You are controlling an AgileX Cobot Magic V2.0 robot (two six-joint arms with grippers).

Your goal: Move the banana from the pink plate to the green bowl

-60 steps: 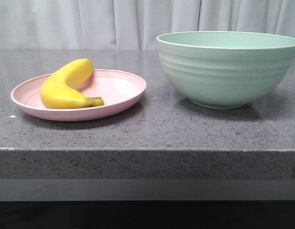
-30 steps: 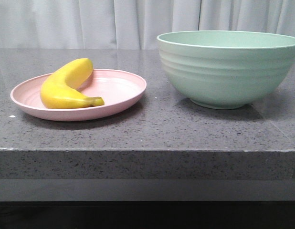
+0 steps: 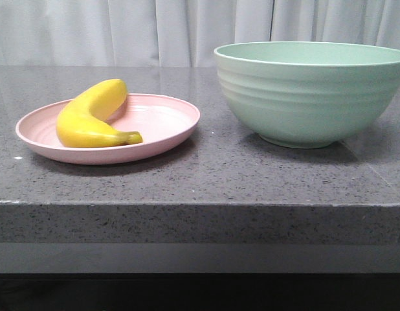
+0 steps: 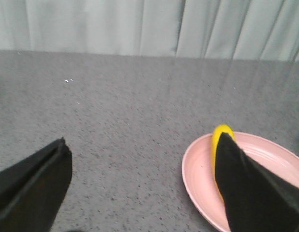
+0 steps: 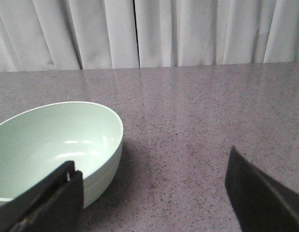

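Observation:
A bright-yellow banana (image 3: 90, 118) lies on the left part of the pink plate (image 3: 158, 123), at the left of the grey stone counter. The mint-green bowl (image 3: 309, 97) stands to its right and looks empty. No gripper shows in the front view. In the left wrist view my left gripper (image 4: 144, 150) is open and empty above the counter; one finger hides most of the banana (image 4: 218, 135) on the plate (image 4: 200, 171). In the right wrist view my right gripper (image 5: 152, 181) is open and empty, with the bowl (image 5: 57, 140) beside one finger.
The grey speckled counter (image 3: 206, 175) has a front edge low in the front view. A white curtain (image 3: 155, 29) hangs behind it. Bare counter lies between the plate and the bowl.
The front view has shifted very slightly; the plate, banana and bowl stand as before.

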